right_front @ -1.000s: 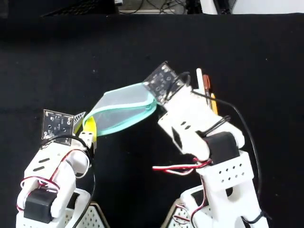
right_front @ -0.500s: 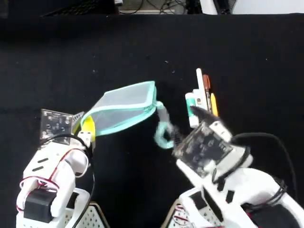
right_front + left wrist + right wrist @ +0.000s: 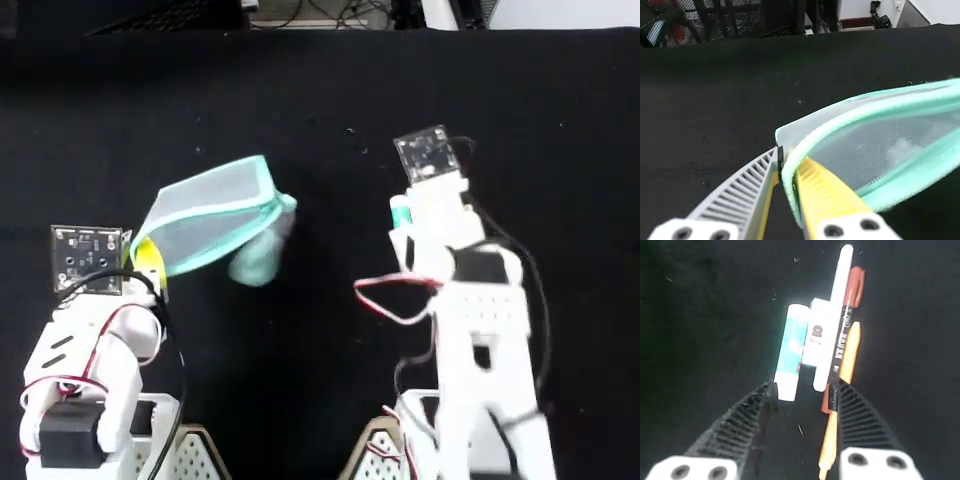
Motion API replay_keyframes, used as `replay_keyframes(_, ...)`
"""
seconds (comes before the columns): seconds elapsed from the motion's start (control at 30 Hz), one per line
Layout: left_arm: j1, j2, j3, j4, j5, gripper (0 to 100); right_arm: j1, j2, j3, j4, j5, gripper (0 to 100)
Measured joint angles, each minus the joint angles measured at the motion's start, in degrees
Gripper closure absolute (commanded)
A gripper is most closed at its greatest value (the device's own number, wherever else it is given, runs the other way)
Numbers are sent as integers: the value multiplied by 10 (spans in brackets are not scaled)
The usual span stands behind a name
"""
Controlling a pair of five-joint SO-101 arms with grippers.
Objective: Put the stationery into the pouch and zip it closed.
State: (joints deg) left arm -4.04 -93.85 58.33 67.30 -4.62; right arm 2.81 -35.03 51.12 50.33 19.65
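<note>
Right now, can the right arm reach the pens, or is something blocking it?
Probably yes. The right gripper is open just above the near ends of the pens, with nothing between them. The pouch is off to the side in the left gripper, out of the way.

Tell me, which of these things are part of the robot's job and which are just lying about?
Job: mesh pouch, held in the left gripper; pens, pencil and teal-and-white tube, by the open right gripper.
Lying about: cables behind the table.
</note>
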Motion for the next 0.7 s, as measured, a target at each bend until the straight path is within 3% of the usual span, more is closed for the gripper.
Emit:
replay_keyframes(0.4,25,-4,58,-32,-3,971,-5,348,-141,-73,-4,829)
replay_keyframes(0.7,25,-4,61,-35,-3,971,-12,411,-217,-74,-4,829)
